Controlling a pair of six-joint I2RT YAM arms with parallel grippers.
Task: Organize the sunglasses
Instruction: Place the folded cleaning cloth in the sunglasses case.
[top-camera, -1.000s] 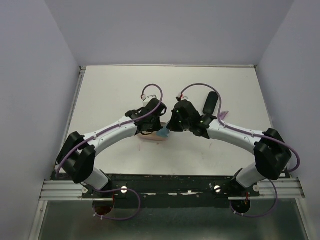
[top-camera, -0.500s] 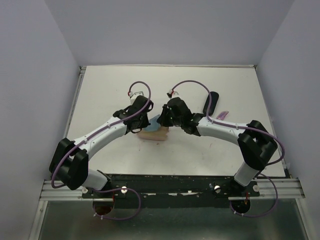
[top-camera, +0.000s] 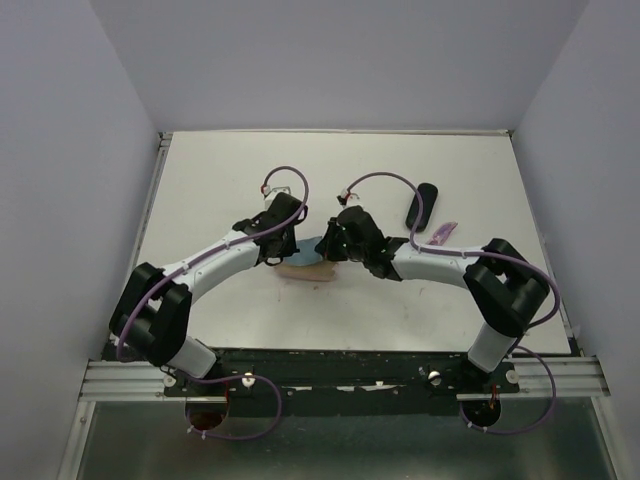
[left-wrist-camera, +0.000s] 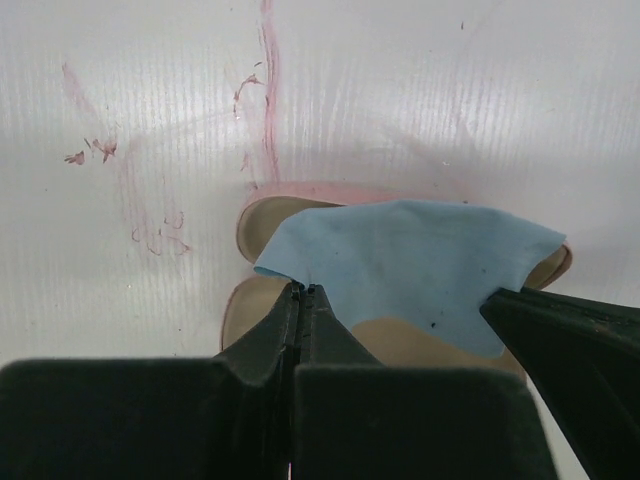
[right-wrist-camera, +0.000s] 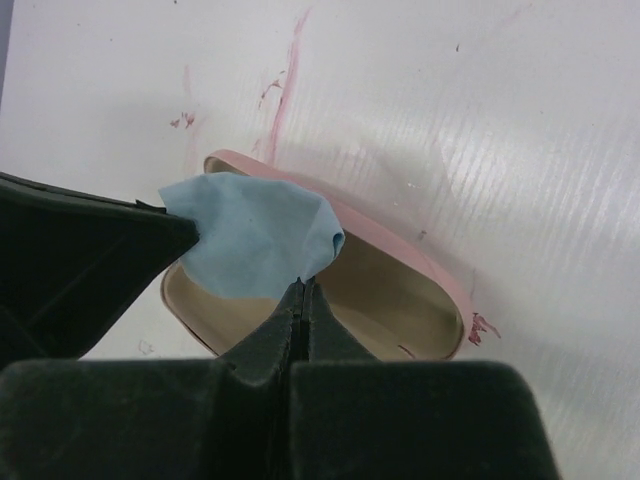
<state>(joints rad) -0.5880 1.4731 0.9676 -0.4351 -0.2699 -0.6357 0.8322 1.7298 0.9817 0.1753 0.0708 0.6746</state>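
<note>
A light blue cloth (left-wrist-camera: 410, 262) hangs stretched between both grippers above an open pink case (left-wrist-camera: 300, 192) with a beige lining. My left gripper (left-wrist-camera: 303, 291) is shut on the cloth's left corner. My right gripper (right-wrist-camera: 303, 284) is shut on the cloth's (right-wrist-camera: 250, 235) opposite edge, over the case (right-wrist-camera: 400, 250). From above, the left gripper (top-camera: 292, 248) and right gripper (top-camera: 326, 246) face each other with the cloth (top-camera: 308, 245) between them and the case (top-camera: 310, 272) below. A pale pink-purple pair of sunglasses (top-camera: 443, 232) lies on the table to the right.
A closed black case (top-camera: 422, 205) lies slanted just beyond the sunglasses at the right. Red scribble marks (left-wrist-camera: 265, 90) stain the white table (top-camera: 230, 170). Walls close in the table on the left, right and far sides.
Both grippers have shifted left and farther from the bases, lowering the blue cloth toward the case and spreading it between them. The right arm's move uncovered more of the pale sunglasses.
</note>
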